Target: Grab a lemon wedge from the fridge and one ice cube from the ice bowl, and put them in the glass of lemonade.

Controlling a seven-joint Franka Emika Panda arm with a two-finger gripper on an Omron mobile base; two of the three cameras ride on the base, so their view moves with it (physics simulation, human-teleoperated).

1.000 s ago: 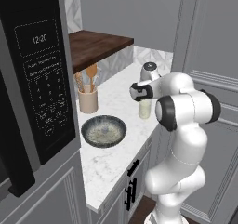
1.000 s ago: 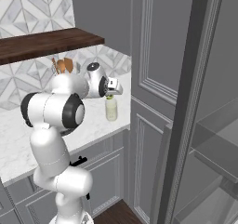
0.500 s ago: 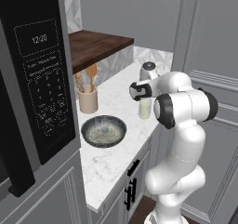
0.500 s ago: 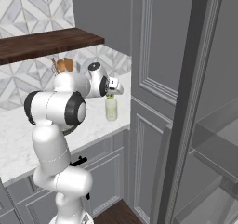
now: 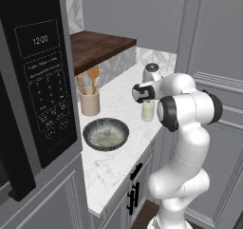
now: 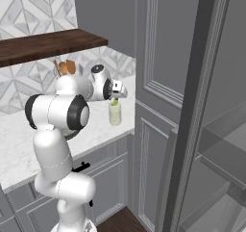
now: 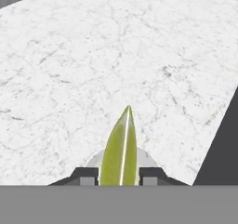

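lemon wedge [image 7: 120,148]: yellow-green, pointed tip up in the hand view, over a pale round rim, likely the glass's | glass of lemonade [image 5: 148,111]: pale cream tumbler, upright on the white marble counter near its corner | ice bowl [image 5: 106,134]: wide, dark mottled rim, speckled grey inside, well apart from the glass

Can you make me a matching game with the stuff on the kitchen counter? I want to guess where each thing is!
Things:
1. lemon wedge
2. ice bowl
3. glass of lemonade
4. utensil crock

Places:
A. standing under the wooden shelf, with wooden spoons in it
B. between the gripper's fingertips, right above the glass
C. near the counter's front edge, in front of the crock
D. directly below the gripper, near the counter's corner

Pairs: 1-B, 2-C, 3-D, 4-A
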